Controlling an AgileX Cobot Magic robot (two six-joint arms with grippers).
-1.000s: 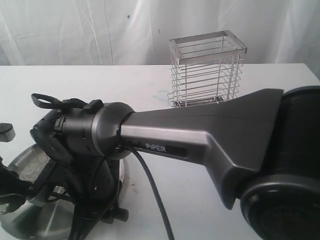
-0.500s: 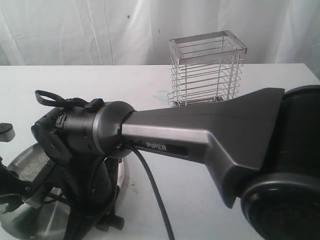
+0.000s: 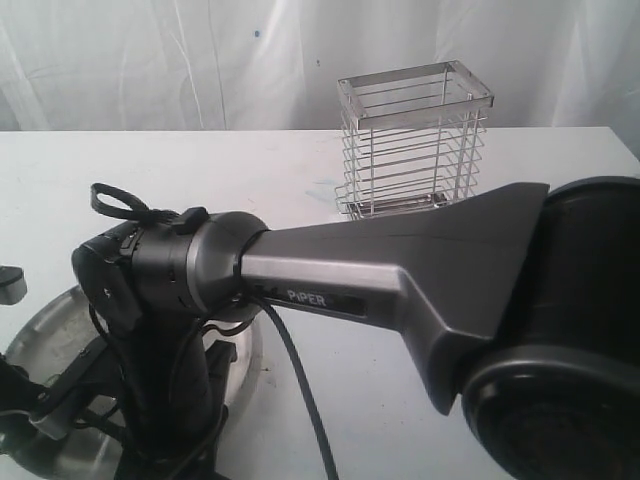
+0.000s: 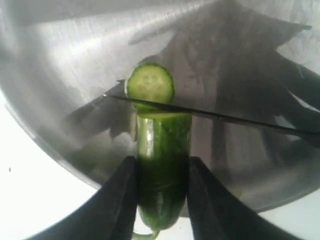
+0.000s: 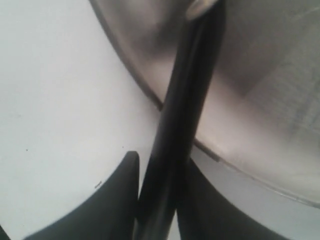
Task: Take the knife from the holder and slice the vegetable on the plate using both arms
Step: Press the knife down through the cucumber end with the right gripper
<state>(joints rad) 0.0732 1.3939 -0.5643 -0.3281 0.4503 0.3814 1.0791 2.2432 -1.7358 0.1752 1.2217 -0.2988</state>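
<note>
In the left wrist view my left gripper [image 4: 161,172] is shut on the dark green vegetable [image 4: 162,170], pinning it over the steel plate [image 4: 60,55]. The knife's thin dark blade [image 4: 215,116] lies across the vegetable just behind its pale cut end [image 4: 150,84]. In the right wrist view my right gripper [image 5: 160,175] is shut on the knife's black handle [image 5: 187,95], which reaches over the plate's rim [image 5: 150,97]. In the exterior view the right arm [image 3: 400,280] reaches across to the plate [image 3: 55,325] at the lower left and hides the vegetable and knife. The wire holder [image 3: 412,140] stands at the back.
The white table [image 3: 200,170] runs to a white curtain behind. A black cable [image 3: 300,390] hangs from the right arm's wrist over the table beside the plate. Part of the left arm [image 3: 12,285] shows at the left edge.
The right arm's wrist has dropped lower over the plate and shifted slightly right. The left arm's part at the left edge sits lower in the picture.
</note>
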